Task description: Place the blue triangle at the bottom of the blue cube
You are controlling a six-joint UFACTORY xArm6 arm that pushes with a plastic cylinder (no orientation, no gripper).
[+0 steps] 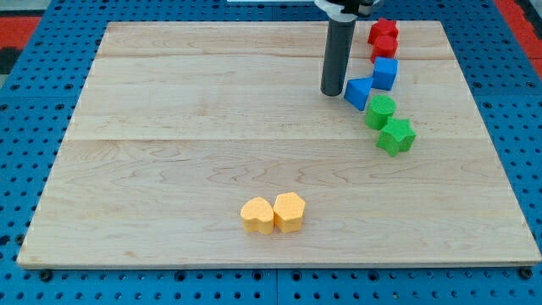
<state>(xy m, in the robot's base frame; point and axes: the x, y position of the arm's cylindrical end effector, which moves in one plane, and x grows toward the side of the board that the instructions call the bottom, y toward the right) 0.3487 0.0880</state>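
Blue triangle (358, 91) sits on the wooden surface (169, 152), just below-left of the blue cube (385, 73) and touching it. My tip (332, 92) is right beside the triangle's left side. No jaws here, only a rod.

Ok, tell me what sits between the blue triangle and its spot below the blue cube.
My tip is right beside the blue triangle, on its left. The green round block sits just below the blue cube, crowding that spot.
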